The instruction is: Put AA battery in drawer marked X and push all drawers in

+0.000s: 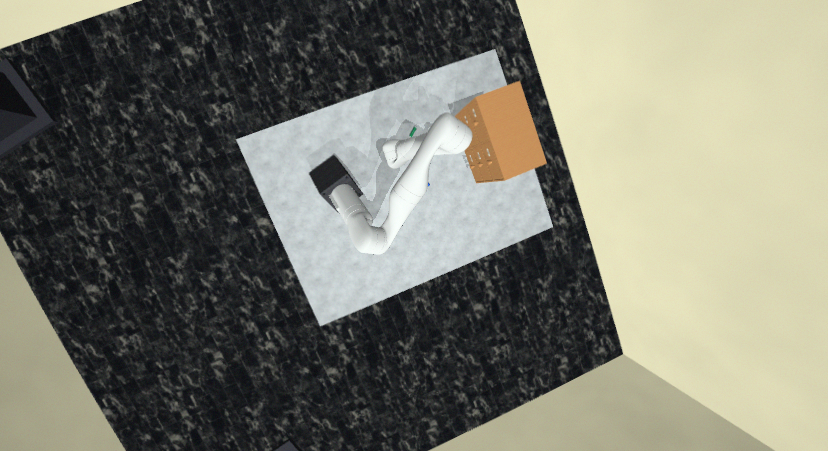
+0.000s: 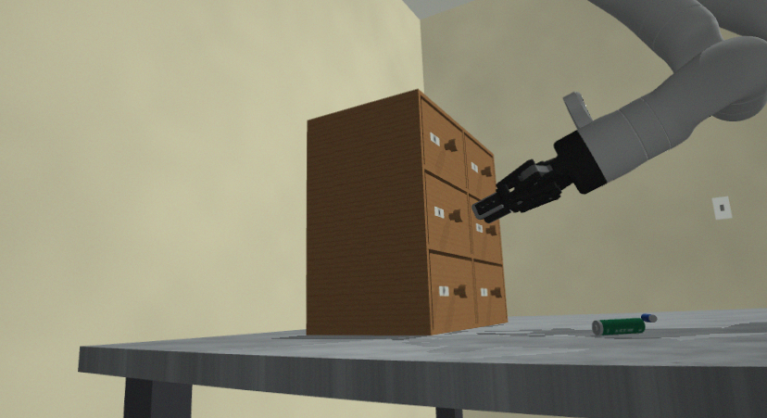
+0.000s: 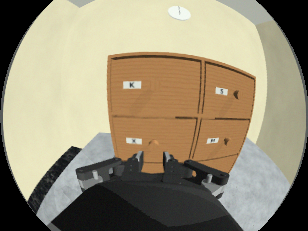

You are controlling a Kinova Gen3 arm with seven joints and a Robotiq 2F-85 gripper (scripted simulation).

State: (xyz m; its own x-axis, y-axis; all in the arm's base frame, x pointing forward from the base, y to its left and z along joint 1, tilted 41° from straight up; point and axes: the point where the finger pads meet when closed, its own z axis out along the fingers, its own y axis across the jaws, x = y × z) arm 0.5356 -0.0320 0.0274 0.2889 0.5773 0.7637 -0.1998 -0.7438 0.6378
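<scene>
Gripper (image 1: 463, 154) (image 2: 481, 215) (image 3: 153, 157) partly open, empty — bottom drawers (image 2: 452, 294) (image 2: 489, 294) hidden in wrist view.

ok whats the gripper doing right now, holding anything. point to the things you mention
The black two-finger gripper (image 2: 485, 212) (image 3: 153, 157): partly open, nothing between its fingers.

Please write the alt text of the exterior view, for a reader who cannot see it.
A black gripper, partly open, reaches down toward the front of a brown wooden chest with six closed drawers. On the grey table, a green battery and a smaller blue one lie to the right of the chest.
</scene>
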